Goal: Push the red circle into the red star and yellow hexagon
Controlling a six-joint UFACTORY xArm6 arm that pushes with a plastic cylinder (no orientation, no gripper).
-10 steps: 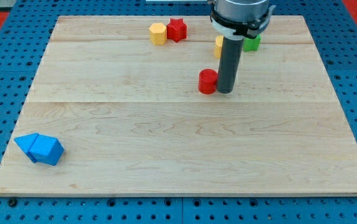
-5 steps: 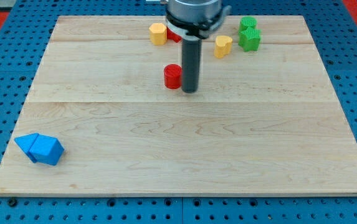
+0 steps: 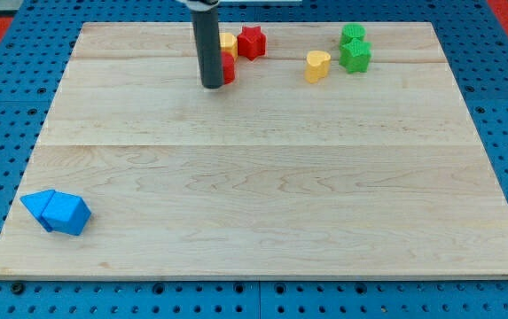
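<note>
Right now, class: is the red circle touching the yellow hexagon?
Touching, as far as the camera view shows: the red circle sits against the yellow hexagon's lower edge with no board between them. My tip hides its left side.

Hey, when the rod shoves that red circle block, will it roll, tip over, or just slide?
The red circle looks short and flat-bottomed, so probably slides without tipping. Its round side may let it slip off my tip. It looks light; touching the yellow hexagon should nudge that too.
</note>
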